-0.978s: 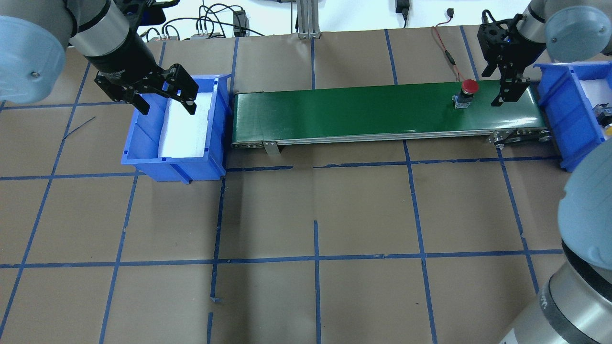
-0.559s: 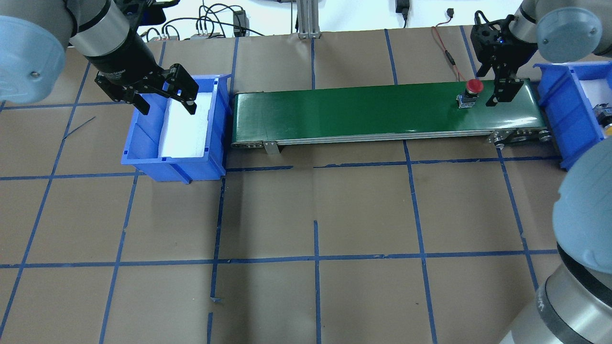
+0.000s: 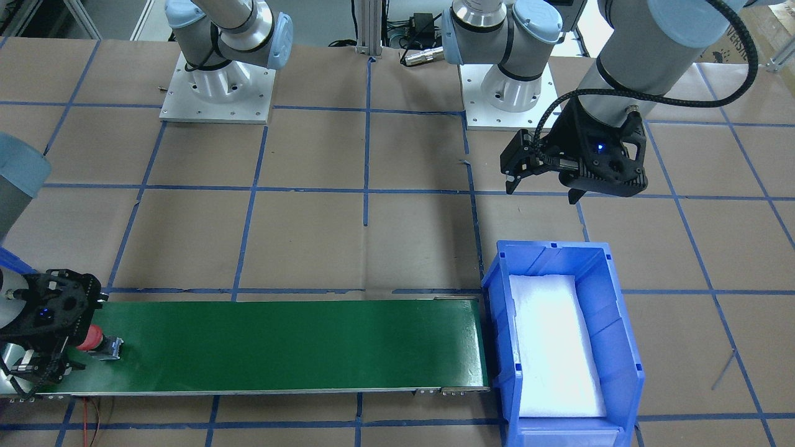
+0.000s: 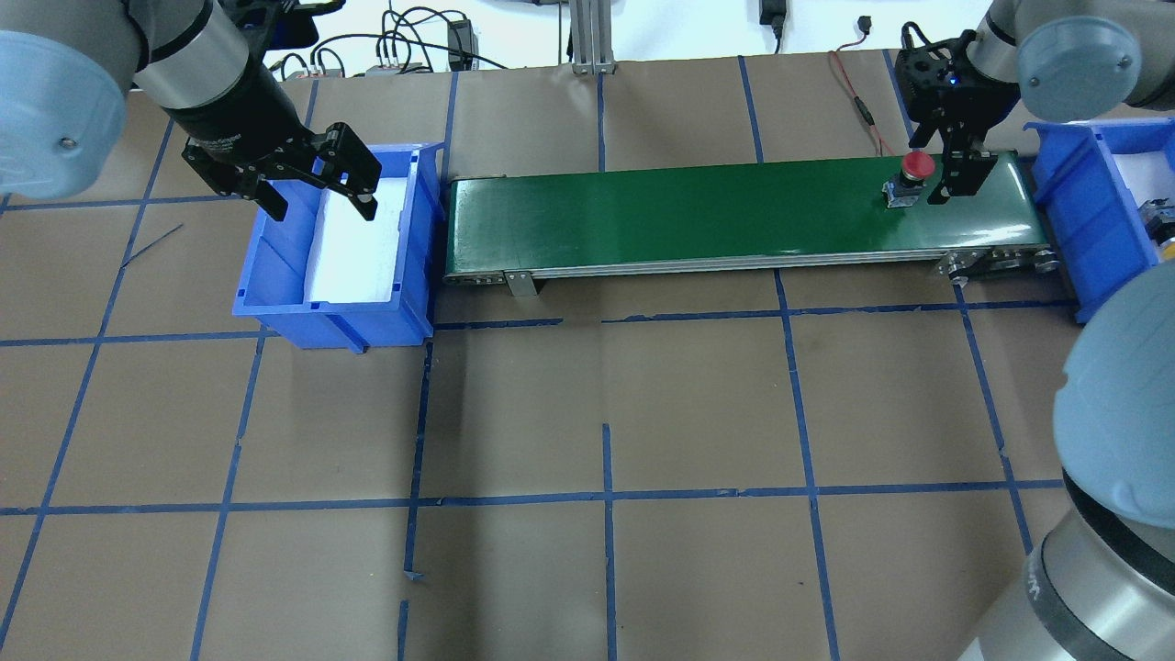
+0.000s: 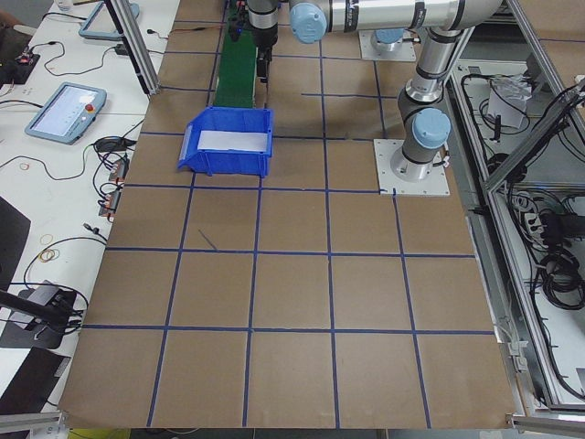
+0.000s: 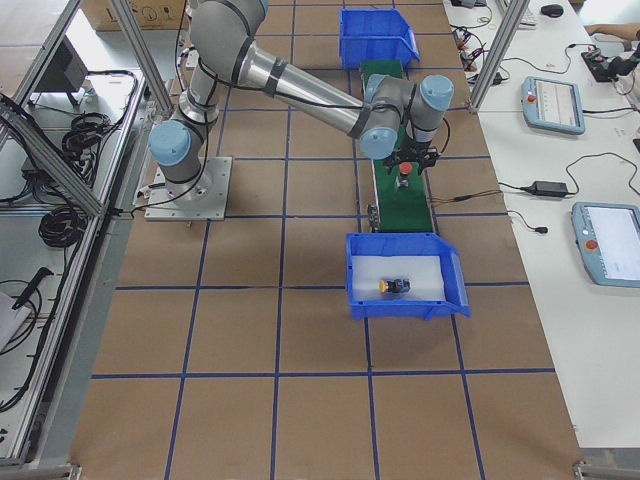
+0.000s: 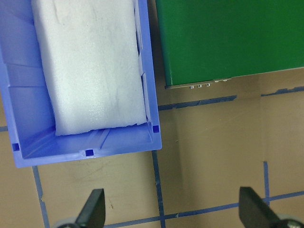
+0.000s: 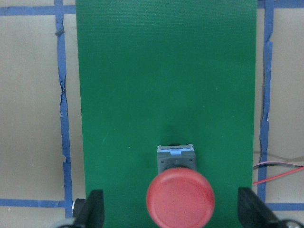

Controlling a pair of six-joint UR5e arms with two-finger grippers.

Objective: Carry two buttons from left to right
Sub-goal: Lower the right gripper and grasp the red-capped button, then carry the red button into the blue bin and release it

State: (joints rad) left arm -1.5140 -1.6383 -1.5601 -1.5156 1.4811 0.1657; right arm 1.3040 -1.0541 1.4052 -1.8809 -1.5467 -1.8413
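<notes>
The left gripper (image 4: 323, 204) hovers near a foam-lined blue bin (image 4: 275, 275) off the left end of the green conveyor belt (image 4: 688, 211), jaws spread wide and empty. Near the belt's right end the red button (image 4: 916, 166) sits between the right gripper's (image 8: 173, 212) open jaws, untouched. The yellow button (image 6: 395, 288) lies in the right bin (image 6: 358, 272).

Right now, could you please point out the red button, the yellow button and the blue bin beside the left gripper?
red button (image 8: 180, 199): right wrist view, on its round cap.
yellow button (image 6: 392, 288): exterior right view, on its middle.
blue bin (image 4: 340, 323): overhead exterior view, on its front wall.
</notes>
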